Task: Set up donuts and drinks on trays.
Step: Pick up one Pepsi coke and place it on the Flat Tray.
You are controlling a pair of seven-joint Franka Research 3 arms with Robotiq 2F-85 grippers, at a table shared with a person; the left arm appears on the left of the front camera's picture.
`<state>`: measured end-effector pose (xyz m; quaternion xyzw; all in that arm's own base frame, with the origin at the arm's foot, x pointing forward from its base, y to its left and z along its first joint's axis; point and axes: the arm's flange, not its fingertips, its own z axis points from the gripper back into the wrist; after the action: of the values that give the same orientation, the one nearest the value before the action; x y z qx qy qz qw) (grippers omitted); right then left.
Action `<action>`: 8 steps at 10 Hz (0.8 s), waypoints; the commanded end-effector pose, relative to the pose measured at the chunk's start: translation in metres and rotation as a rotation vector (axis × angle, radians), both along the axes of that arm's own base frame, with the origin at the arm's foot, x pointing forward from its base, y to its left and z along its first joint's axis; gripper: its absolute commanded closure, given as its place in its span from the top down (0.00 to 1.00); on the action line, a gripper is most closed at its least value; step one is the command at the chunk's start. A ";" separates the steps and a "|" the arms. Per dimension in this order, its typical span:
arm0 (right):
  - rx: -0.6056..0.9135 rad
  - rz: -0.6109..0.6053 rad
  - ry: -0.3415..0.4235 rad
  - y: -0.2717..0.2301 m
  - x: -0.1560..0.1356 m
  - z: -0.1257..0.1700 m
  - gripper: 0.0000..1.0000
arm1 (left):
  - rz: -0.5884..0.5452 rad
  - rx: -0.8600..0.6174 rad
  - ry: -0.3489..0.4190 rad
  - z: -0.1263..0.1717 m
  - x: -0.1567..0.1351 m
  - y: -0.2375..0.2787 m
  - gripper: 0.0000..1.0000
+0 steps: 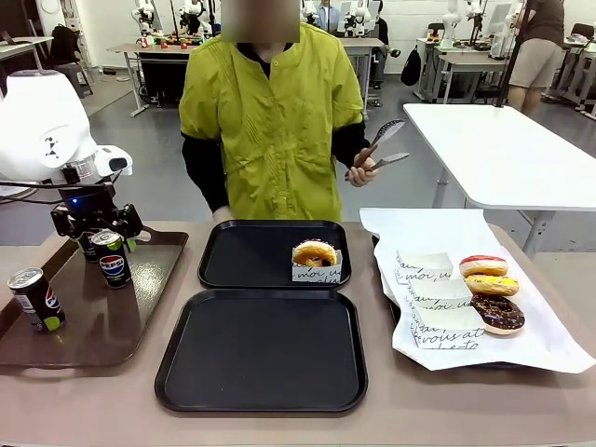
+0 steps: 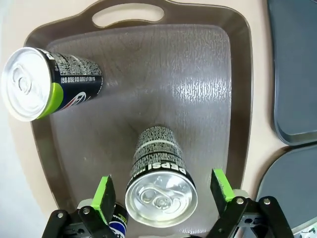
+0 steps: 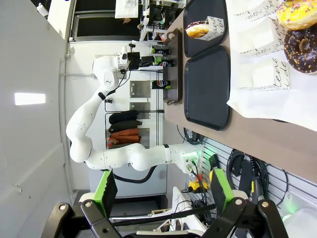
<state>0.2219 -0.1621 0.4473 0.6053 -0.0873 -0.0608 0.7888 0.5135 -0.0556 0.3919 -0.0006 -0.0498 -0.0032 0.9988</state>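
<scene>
1. The glossy brown tray (image 1: 140,307) at the robot's left holds the drinks. One Pepsi can (image 1: 112,258) stands under the left gripper (image 1: 96,225), a second can (image 1: 37,299) stands nearer the robot, and a third (image 1: 88,244) is half hidden behind the first.
2. The far black tray (image 1: 233,256) holds one orange donut (image 1: 315,251) in a white paper box (image 1: 317,272). The larger black tray (image 1: 261,349) lies just in front of it.
3. At the right, a white paper sheet (image 1: 549,345) carries more paper boxes (image 1: 424,267) and three loose donuts: pink-red (image 1: 482,265), yellow (image 1: 492,285) and chocolate (image 1: 497,313).
4. The left gripper points straight down, its jaws apart on either side of the first can, with a gap showing at one pad.
5. The right gripper (image 3: 163,191) is held off the table, rolled sideways, jaws apart on nothing.
6. The person's hand (image 1: 361,168) holds tongs (image 1: 384,140) above the table.
7. Every can stands upright — long axis vertical, silver lid up.
</scene>
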 end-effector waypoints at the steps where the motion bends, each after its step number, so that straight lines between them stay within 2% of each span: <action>1: 0.005 0.001 -0.002 0.001 0.000 -0.001 1.00 | 0.005 -0.011 -0.004 0.001 0.009 0.001 1.00; 3: 0.005 0.001 -0.002 0.001 0.000 -0.001 1.00 | 0.005 -0.004 -0.004 0.001 0.011 0.001 1.00; 4: 0.005 0.001 -0.002 0.001 0.000 -0.001 1.00 | -0.011 -0.008 -0.003 0.000 0.011 0.002 0.50; 5: 0.005 0.001 -0.002 0.001 0.000 -0.001 1.00 | -0.013 -0.012 0.002 0.000 0.012 0.002 0.48; 6: 0.005 0.001 -0.002 0.001 0.000 -0.001 1.00 | -0.015 -0.011 0.005 0.000 0.012 0.002 0.00; 8: 0.005 0.001 -0.002 0.001 0.000 -0.001 1.00 | -0.015 -0.003 0.014 0.002 0.011 0.003 0.00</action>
<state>0.2219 -0.1621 0.4473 0.6053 -0.0873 -0.0609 0.7888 0.5206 -0.0534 0.3919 -0.0012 -0.0491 -0.0037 0.9988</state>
